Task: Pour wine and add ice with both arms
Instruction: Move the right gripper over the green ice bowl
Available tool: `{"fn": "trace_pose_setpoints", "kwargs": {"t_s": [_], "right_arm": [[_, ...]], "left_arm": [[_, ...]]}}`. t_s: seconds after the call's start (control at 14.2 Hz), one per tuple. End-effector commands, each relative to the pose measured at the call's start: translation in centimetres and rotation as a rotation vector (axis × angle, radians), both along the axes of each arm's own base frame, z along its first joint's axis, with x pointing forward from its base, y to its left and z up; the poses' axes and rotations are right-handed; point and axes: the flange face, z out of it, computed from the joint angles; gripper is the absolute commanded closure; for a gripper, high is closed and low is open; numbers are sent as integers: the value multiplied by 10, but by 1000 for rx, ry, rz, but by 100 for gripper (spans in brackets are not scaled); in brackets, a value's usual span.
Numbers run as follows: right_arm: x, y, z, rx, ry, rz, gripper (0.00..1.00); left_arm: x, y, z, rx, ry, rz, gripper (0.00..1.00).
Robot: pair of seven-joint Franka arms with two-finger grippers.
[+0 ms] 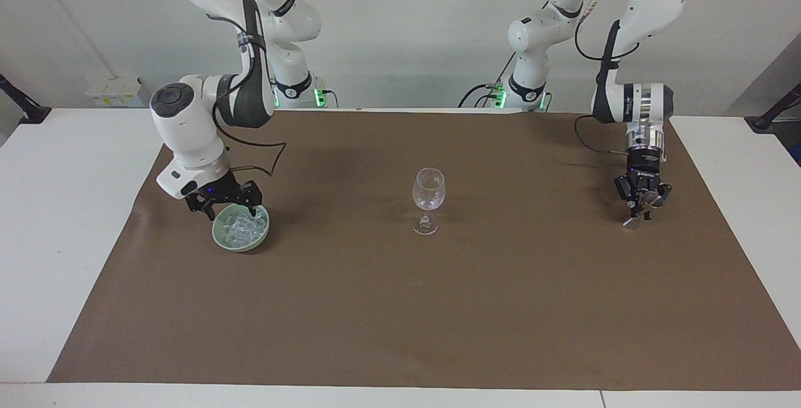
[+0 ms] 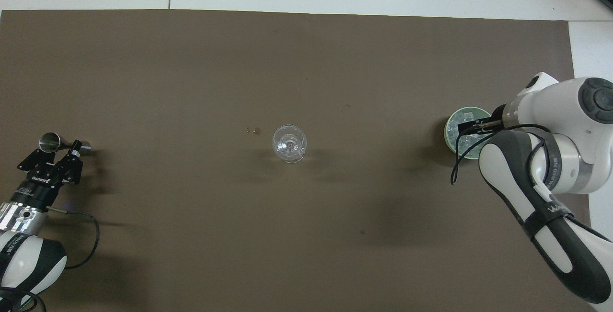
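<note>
A white table [image 1: 56, 208] is covered by a brown mat [image 1: 438, 308], and a plain pale wall is seen at the robots' end.

The right gripper [image 1: 230, 209] is lowered over a green bowl [image 1: 226, 244] at the right arm's end of the mat. Its fingers [image 1: 209, 213] are seen spread apart, with their tips above the bowl. Nothing is held between them. The ice [image 1: 243, 228] is heaped in the bowl directly beneath this gripper. In the overhead view the bowl [image 2: 451, 132] is partly covered by the arm.

The left gripper [image 1: 642, 208] is pointed nearly sideways, low over the mat at the left arm's end. A small metal jigger [image 1: 631, 223] is seen at its tips, tilted, with one cup end toward the mat. Whether the jigger [image 2: 49, 141] is clamped or released cannot be told.

A clear stemmed glass [image 1: 428, 192] is stood upright on the mat between the two grippers, well apart from each.
</note>
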Motion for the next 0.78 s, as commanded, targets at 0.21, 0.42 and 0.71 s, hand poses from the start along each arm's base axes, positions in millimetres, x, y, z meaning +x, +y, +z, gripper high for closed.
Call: {"fn": "trace_pose_setpoints", "kwargs": {"t_s": [0.21, 0.42, 0.71], "right_arm": [[-9, -6, -23, 3, -5, 15, 21], [-12, -9, -27, 3, 6, 13, 27], [-13, -12, -28, 3, 9, 7, 37]], "left_arm": [[5, 0, -1, -16, -15, 3, 0], [5, -1, 4, -6, -18, 3, 0], [3, -1, 17, 12, -23, 7, 0]]}}
